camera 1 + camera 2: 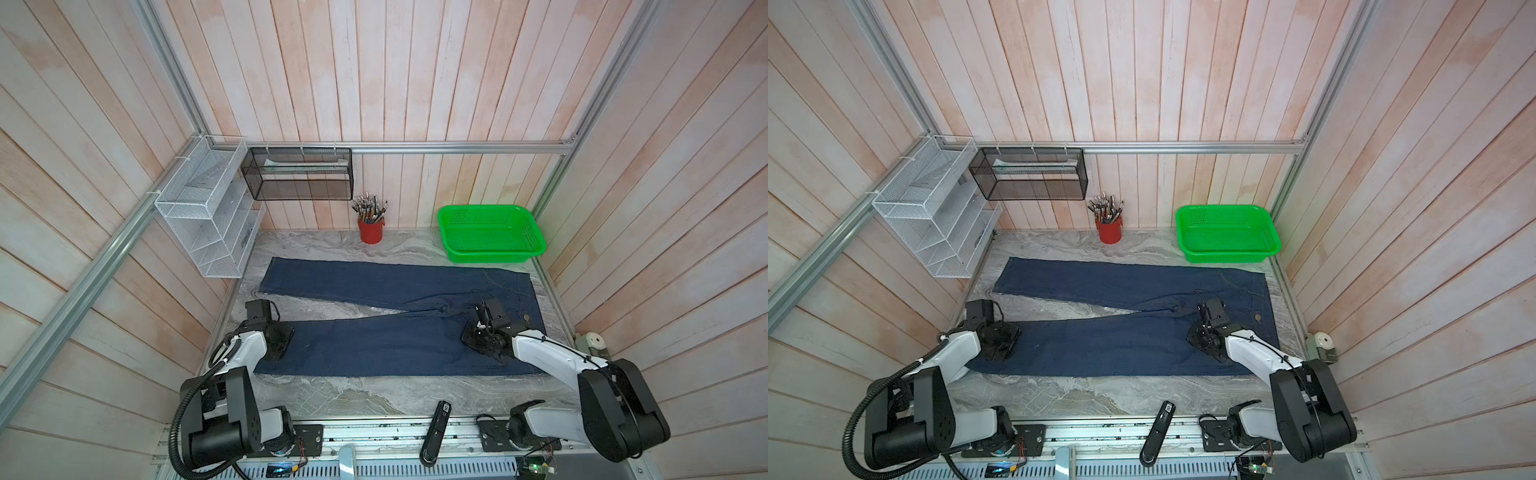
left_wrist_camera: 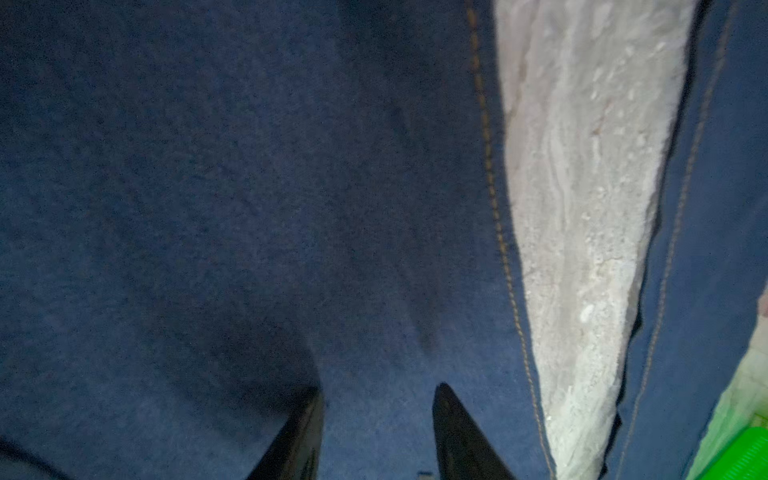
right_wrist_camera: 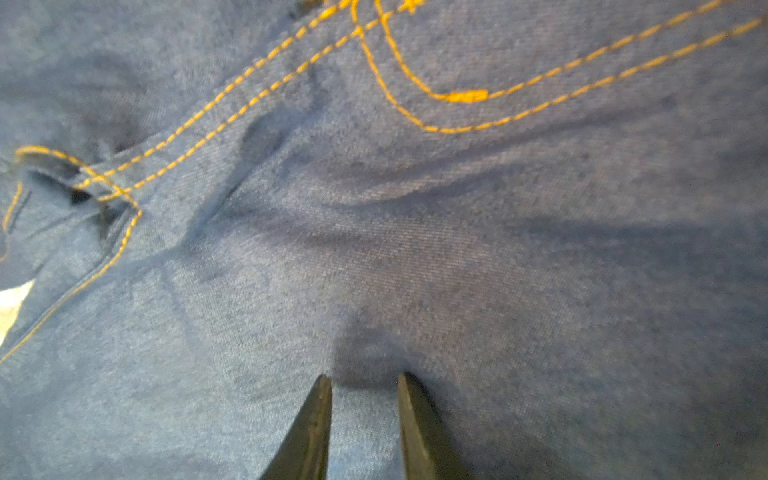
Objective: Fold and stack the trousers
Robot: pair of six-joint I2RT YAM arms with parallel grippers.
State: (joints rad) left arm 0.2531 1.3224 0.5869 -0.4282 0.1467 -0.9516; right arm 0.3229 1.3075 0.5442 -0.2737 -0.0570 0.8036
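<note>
In both top views, long dark-indigo denim trousers [image 1: 374, 349] lie flat on the grey marbled tabletop [image 1: 332, 395], just before the green plastic basket [image 1: 494, 257].

Left wrist view: your left gripper [image 2: 378, 395] stands apart on a leg.

Right wrist view: your right gripper [image 3: 365, 382] stands narrowly apart near the fly stitching.

Pinching one layer could skew your fold.

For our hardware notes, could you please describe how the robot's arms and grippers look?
Both the left arm and right arm have white link shells between boxy matte-black joint housings. A thick black corrugated hose loops along the left one; a thin black cable, cinched with ties, runs along the right. The left gripper and right gripper each end in two slim, black, tapering fingers.
</note>
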